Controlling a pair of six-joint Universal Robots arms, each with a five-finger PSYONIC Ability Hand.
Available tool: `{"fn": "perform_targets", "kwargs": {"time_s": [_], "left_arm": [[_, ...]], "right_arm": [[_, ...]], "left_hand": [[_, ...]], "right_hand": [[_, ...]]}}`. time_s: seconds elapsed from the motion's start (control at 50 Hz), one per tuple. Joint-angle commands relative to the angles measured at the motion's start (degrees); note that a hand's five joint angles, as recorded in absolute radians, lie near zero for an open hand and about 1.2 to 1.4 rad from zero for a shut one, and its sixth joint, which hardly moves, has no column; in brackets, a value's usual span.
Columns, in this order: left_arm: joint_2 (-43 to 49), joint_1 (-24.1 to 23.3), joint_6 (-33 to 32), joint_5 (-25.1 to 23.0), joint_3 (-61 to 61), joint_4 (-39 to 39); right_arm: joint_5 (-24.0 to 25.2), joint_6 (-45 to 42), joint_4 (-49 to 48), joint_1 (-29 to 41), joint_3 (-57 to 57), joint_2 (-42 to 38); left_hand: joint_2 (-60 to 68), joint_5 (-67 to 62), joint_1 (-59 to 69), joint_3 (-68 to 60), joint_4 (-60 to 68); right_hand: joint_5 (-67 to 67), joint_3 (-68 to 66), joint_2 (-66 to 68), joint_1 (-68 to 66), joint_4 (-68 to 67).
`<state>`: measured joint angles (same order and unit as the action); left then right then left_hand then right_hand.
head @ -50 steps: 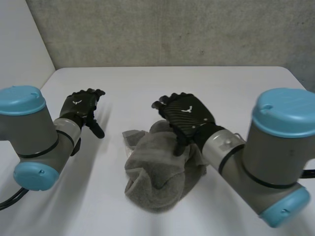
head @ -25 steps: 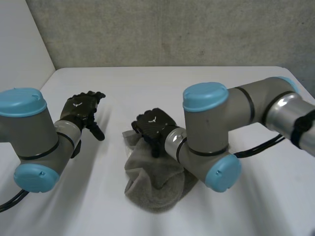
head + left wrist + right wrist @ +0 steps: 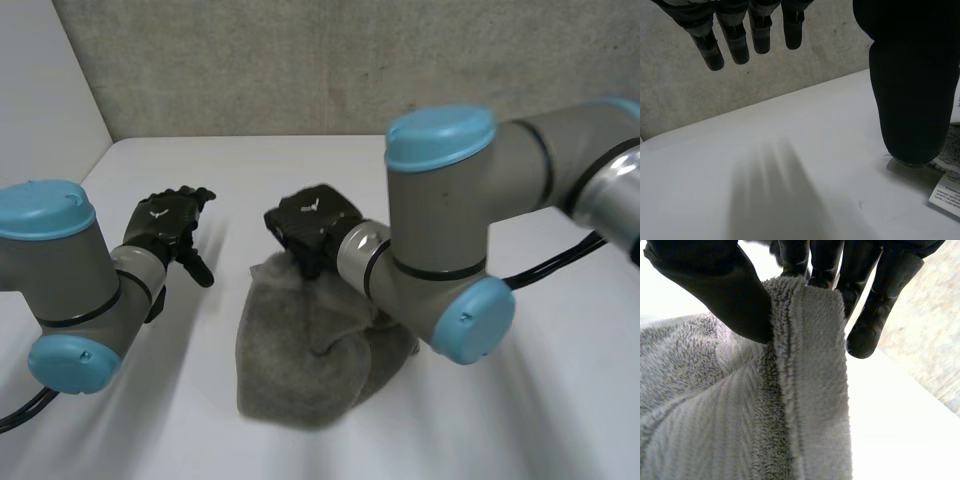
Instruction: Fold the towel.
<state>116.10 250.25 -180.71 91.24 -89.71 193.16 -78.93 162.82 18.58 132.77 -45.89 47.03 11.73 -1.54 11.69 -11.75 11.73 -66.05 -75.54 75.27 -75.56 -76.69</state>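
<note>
Right wrist view: what has the right hand (image 3: 715,285) got?
Its thumb and fingers are pinched on a hemmed edge of the towel (image 3: 740,415), holding it up from the heap
And the left hand (image 3: 165,225)?
Fingers relaxed and apart, holding nothing, hovering just beside the towel
Which step, then?
Early, I'd say: opening out the heap. Next that edge likely needs drawing out flat, with the left hand taking a second corner
How does the towel look?
Grey, fluffy, bunched in a rumpled mound mid-table (image 3: 480,190), a white label (image 3: 946,192) at its edge
</note>
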Motion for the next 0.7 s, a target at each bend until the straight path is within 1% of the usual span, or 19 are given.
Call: {"fn": "perform_targets", "kwargs": {"time_s": [0.02,0.06,0.08,0.12,0.14,0.18,0.2,0.22,0.24,0.26,0.28,0.32,0.34,0.4,0.44,0.46,0.56,0.7], "left_arm": [[-0.09,-0.46,0.00,-0.09,-0.11,-0.06],[-0.26,-0.81,0.09,-0.27,-0.20,-0.06],[-0.26,-0.82,0.09,-0.27,-0.20,-0.06],[-0.26,-0.90,0.09,-0.53,-0.46,-0.06],[-0.35,-0.90,0.09,-0.97,-0.98,0.03],[-0.35,-1.08,0.00,-1.76,-1.34,0.12],[-0.35,-1.25,0.00,-2.72,-1.52,0.12],[-0.35,-1.43,0.00,-3.86,-1.60,0.12],[-0.35,-1.43,0.00,-3.87,-1.60,0.12],[-0.26,-1.60,0.09,-5.09,-1.69,0.12],[-0.26,-1.61,0.09,-5.10,-1.69,0.12],[-0.18,-1.87,0.00,-7.03,-1.87,0.12],[-0.17,-1.87,0.00,-7.04,-1.87,0.12],[0.09,-2.22,0.00,-7.83,-2.31,0.20],[0.26,-2.57,0.00,-8.09,-2.40,0.20],[0.27,-2.57,0.00,-8.09,-2.40,0.20],[0.70,-3.01,0.00,-8.18,-2.40,0.12],[1.23,-3.36,-0.35,-8.09,-2.48,1.17]], "right_arm": [[0.01,1.19,-2.76,-1.82,-7.98,9.04],[0.36,1.19,-3.73,-4.18,-12.53,12.98],[0.36,1.19,-3.73,-4.19,-12.55,13.00],[0.62,1.36,-5.13,-5.68,-17.19,16.32],[0.62,1.36,-5.14,-5.68,-17.21,16.34],[0.80,1.19,-7.15,-7.52,-22.37,19.13],[0.80,1.19,-7.16,-7.53,-22.40,19.15],[0.89,0.93,-8.38,-8.57,-25.18,20.45],[0.89,0.92,-8.39,-8.58,-25.21,20.47],[0.89,0.75,-9.87,-9.89,-27.82,21.77],[0.97,0.75,-11.45,-11.29,-30.37,23.26],[0.98,0.83,-13.03,-12.70,-32.66,24.85],[0.98,0.83,-14.52,-14.11,-34.77,26.43],[0.98,0.83,-16.03,-15.62,-36.72,27.85],[0.89,1.19,-19.18,-18.59,-40.22,29.95],[0.89,1.19,-19.20,-18.60,-40.24,29.96],[0.80,1.36,-24.29,-23.69,-45.24,31.98],[0.89,1.36,-27.37,-27.04,-47.88,32.07]], "left_hand": [[2.01,-2.21,2.06,-2.00,2.02],[2.01,-2.21,2.06,-2.00,2.02],[2.01,-2.21,2.06,-2.00,2.02],[2.01,-2.21,2.06,-2.00,2.02],[2.01,-2.21,2.06,-2.00,2.02],[2.01,-2.21,2.06,-2.00,2.02],[2.01,-2.21,2.06,-2.00,2.02],[2.01,-2.21,2.06,-2.00,2.02],[2.01,-2.21,2.06,-2.00,2.02],[2.01,-2.21,2.06,-2.00,2.02],[2.01,-2.21,2.06,-2.00,2.02],[2.01,-2.21,2.06,-2.00,2.02],[2.01,-2.21,2.06,-2.00,2.02],[2.01,-2.21,2.06,-2.00,2.02],[2.01,-2.21,2.06,-2.00,2.02],[2.01,-2.21,2.06,-2.00,2.02],[2.01,-2.21,2.06,-2.00,2.02],[2.01,-2.21,2.06,-2.00,2.02]], "right_hand": [[-3.95,-4.46,4.73,-4.44,-3.31],[-3.95,-4.46,4.73,-4.44,-3.31],[-3.95,-4.46,4.73,-4.44,-3.31],[-3.95,-4.46,4.73,-4.44,-3.31],[-3.95,-4.46,4.73,-4.44,-3.31],[-3.95,-4.46,4.73,-4.44,-3.31],[-3.95,-4.46,4.73,-4.44,-3.31],[-3.95,-4.46,4.73,-4.44,-3.31],[-3.95,-4.46,4.73,-4.44,-3.31],[-3.95,-4.46,4.73,-4.44,-3.31],[-3.95,-4.46,4.73,-4.44,-3.31],[-3.95,-4.46,4.73,-4.44,-3.31],[-3.95,-4.46,4.73,-4.44,-3.31],[-3.95,-4.46,4.73,-4.44,-3.31],[-3.95,-4.46,4.73,-4.44,-3.31],[-3.95,-4.46,4.73,-4.44,-3.31],[-3.95,-4.46,4.73,-4.44,-3.31],[-3.95,-4.46,4.73,-4.44,-3.31]]}}
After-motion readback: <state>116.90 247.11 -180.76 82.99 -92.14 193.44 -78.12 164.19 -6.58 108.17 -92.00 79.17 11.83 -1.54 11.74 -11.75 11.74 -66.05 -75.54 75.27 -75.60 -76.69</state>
